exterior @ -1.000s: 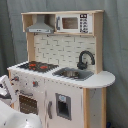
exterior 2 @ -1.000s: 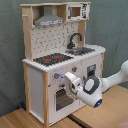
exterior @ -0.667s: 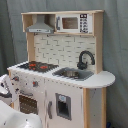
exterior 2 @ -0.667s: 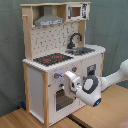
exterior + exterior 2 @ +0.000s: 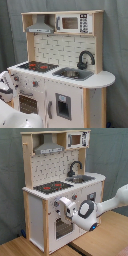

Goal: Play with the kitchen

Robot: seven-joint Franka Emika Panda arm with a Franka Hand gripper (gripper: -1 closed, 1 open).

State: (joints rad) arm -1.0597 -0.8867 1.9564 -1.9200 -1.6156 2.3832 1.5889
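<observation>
Tool against the kitchen oven front.

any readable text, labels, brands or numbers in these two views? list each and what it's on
None readable.
Microwave on the kitchen's top shelf: its keypad panel shows rows of small marks, too blurred to read in both exterior views.
Fridge-style dispenser panel on the lower door: no legible marking.
Robot arm: no legible label; only a blue light shows.
</observation>
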